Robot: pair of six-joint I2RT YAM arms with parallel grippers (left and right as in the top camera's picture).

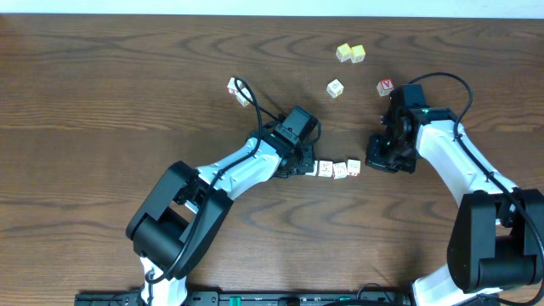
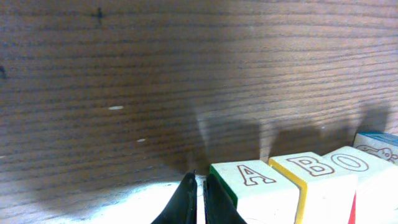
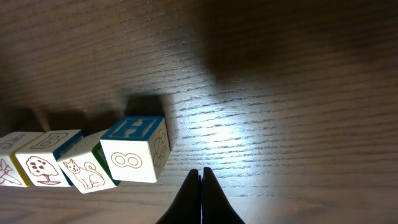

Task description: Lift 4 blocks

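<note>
Lying in one tight row on the surface (image 1: 102, 68) are four blocks (image 1: 338, 169), set between two end effectors. Of these, the left end effector (image 2: 199, 186) is pinched shut on nothing, just beside the row's A block (image 2: 252, 180). The right end effector (image 3: 199, 177) is likewise closed and empty, near the row's other end. Two yellow cubes (image 1: 350, 53) sit together further back.
</note>
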